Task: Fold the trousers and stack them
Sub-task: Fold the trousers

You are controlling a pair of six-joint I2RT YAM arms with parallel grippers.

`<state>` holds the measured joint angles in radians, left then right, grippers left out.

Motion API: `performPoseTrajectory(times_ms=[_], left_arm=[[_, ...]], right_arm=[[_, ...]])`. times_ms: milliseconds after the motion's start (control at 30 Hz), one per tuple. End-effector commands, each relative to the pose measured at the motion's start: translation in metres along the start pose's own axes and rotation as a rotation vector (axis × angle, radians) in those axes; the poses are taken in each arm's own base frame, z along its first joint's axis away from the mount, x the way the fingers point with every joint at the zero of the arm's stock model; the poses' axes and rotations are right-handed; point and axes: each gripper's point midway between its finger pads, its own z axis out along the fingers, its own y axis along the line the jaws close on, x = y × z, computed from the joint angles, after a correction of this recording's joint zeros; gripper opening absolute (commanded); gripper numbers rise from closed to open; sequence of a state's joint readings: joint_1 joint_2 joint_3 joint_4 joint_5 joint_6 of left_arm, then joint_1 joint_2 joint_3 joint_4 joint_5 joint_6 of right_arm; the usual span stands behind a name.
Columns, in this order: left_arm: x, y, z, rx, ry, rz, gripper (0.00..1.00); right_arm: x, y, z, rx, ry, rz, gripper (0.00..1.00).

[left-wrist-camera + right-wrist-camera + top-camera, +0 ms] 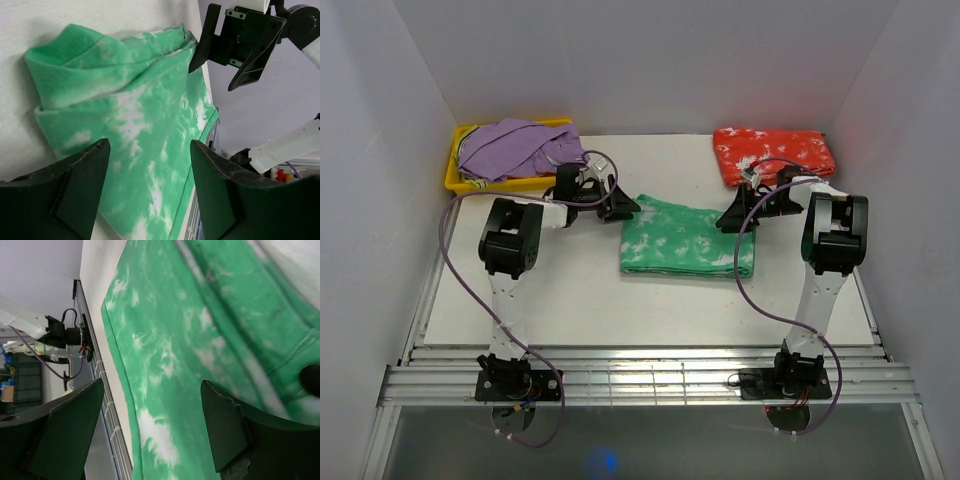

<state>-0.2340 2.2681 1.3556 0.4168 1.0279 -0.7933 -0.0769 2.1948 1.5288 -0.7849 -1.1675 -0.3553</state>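
Green trousers (685, 238), folded, mid-desk; left gripper (620, 207) and right gripper (730, 218) flank them, spread, empty, seemingly to grip them.

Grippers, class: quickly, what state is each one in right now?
Left gripper: open, holding nothing, by the green trousers.
Right gripper: open, holding nothing, by the same trousers.

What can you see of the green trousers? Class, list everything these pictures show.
The green trousers are soft cloth, bright green with white tie-dye blotches and a stitched hem. They lie folded into a rough rectangle, flat on the white table. The open left pincer and open right pincer stand at their far corners; contact cannot be told.
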Motion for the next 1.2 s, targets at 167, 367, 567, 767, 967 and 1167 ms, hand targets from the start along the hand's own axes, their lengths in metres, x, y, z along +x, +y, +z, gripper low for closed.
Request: performPoseTrajectory(times_ms=[167, 367, 567, 767, 967, 1167], left_arm=[[0.05, -0.114, -0.055, 0.079, 0.068, 0.239, 0.76], [0.104, -0.097, -0.044, 0.058, 0.162, 0.163, 0.73], [0.12, -0.046, -0.027, -0.028, 0.185, 0.051, 0.72], [0.11, -0.05, -0.024, -0.04, 0.181, 0.137, 0.73], [0.08, -0.111, -0.026, -0.233, 0.151, 0.867, 0.86], [0.069, -0.153, -0.019, -0.332, 0.092, 1.501, 0.98]], right_arm=[[0.054, 0.071, -0.026, 0.017, 0.068, -0.113, 0.78], [0.121, 0.047, -0.01, -0.033, 0.135, 0.053, 0.68], [0.125, -0.002, -0.012, 0.093, 0.128, 0.081, 0.65], [0.077, 0.022, -0.034, 0.178, 0.064, -0.049, 0.66], [0.035, 0.064, -0.076, 0.385, -0.013, -0.279, 0.79], [-0.018, 0.09, -0.139, 0.752, -0.198, -0.594, 0.9]])
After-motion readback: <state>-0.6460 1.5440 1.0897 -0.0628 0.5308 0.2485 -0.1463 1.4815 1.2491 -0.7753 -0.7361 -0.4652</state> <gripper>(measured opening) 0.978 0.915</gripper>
